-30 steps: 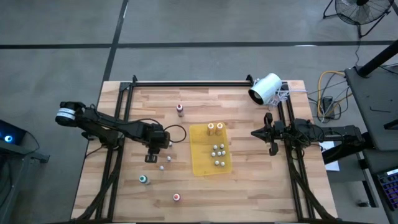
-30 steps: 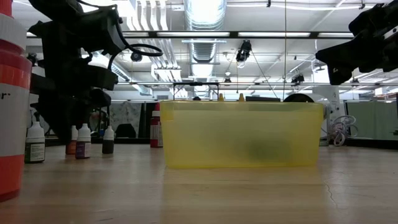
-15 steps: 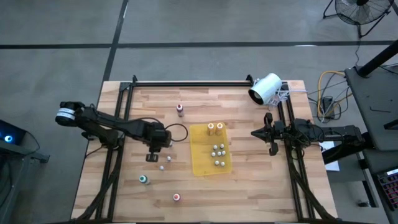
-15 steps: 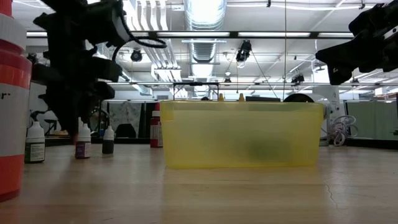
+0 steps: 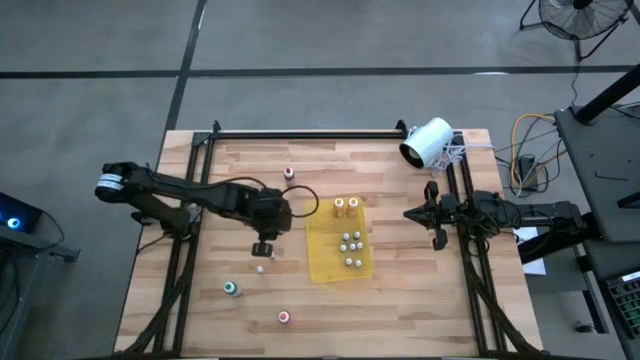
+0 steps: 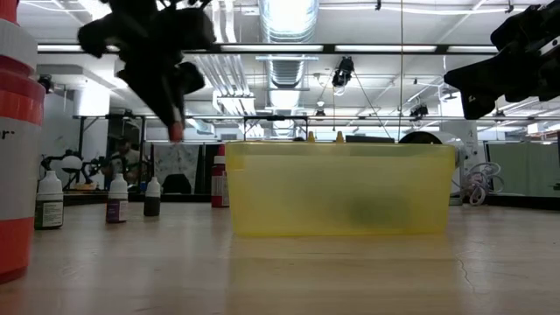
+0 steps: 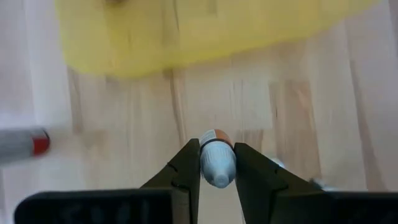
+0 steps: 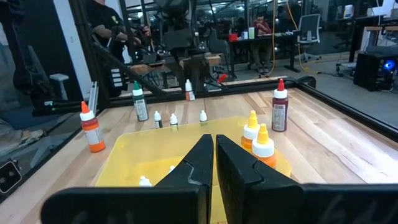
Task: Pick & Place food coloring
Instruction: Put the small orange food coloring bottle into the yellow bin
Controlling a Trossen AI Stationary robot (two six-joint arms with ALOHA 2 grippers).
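On the wooden table (image 5: 400,300) sits the yellow bin (image 5: 340,240), roughly mid-table, and it's already got a decent haul: two taller orange-capped bottles (image 5: 346,204) at the far end plus a cluster of small whitish bottles (image 5: 351,247) near the middle. So a good chunk of the job looks done.

Next down in size, the left gripper (image 5: 262,246) hangs above the wood just beside the bin's left edge, and its fingers are pinched on a small bottle (image 7: 216,163) with a white tip and an orange-red body, carried clear of the table. Seems like it's mid-carry toward the bin, just not over it yet. The right gripper (image 8: 214,155) is parked at the table's right side with its fingers pressed together, holding nothing.

What's left on the table: a maroon-capped bottle (image 5: 289,173) toward the back, a teal-capped bottle (image 5: 230,289) and a pink-capped bottle (image 5: 284,317) toward the front, and a tiny white bottle (image 5: 260,268) right by the left gripper. The low view shows a few more small ones standing at the left, so maybe half a dozen pickups to go, give or take.
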